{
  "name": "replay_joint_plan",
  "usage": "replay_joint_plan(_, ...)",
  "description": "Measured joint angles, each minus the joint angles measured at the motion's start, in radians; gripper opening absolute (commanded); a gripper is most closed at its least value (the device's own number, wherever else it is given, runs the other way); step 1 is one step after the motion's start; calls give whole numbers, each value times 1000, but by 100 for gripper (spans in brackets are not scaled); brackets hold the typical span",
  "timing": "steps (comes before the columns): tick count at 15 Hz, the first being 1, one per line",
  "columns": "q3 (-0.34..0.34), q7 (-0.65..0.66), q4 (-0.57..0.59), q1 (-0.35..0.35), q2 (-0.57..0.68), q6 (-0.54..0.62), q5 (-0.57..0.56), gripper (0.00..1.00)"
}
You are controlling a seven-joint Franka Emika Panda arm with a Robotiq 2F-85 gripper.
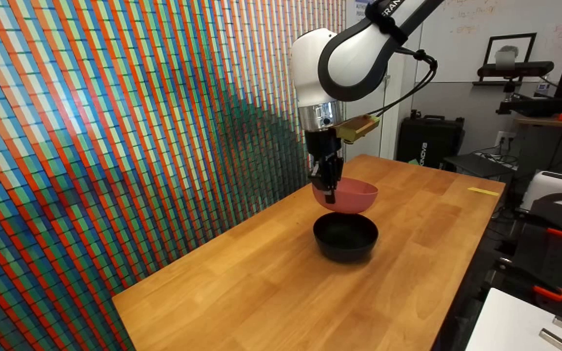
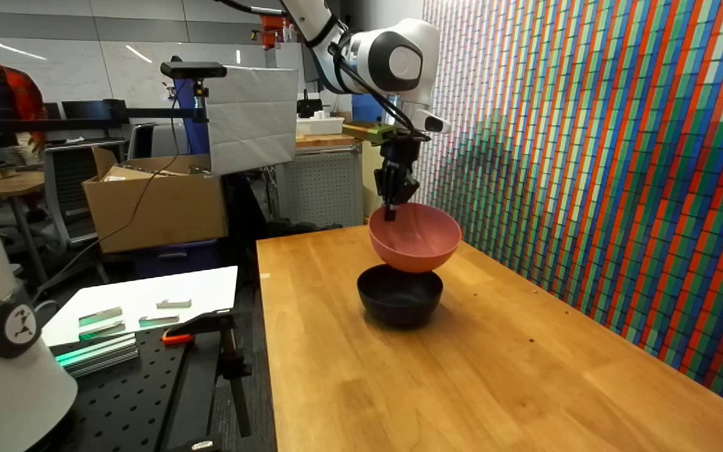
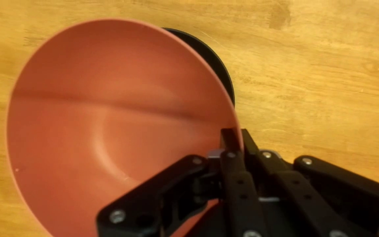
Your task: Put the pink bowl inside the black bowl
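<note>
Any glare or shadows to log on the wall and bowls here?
Wrist view: a dark shadow band crosses the inside of the pink bowl, with a pale highlight below. In an exterior view: bright glare on the patterned wall. Both exterior views: a dark shadow on that wall, and little detail inside the black bowl.

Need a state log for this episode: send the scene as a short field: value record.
gripper: closed on the rim of the pink bowl
pink bowl pose: held off the table, tilted, open side mostly up
black bowl: upright on the wooden table
wrist view: only a crescent of the black bowl shows past the pink bowl
bowl-to-bowl contact: cannot tell
task status: pink bowl not yet nested
</note>
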Motion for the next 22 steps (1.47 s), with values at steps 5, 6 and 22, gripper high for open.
replay_joint_plan(5,-3,0,22,7,25,-51,-5,44)
replay_joint_plan(6,-3,0,28,8,30,-63,-6,51)
replay_joint_plan(22,-70,55,61,-43,-14,-143,17,100)
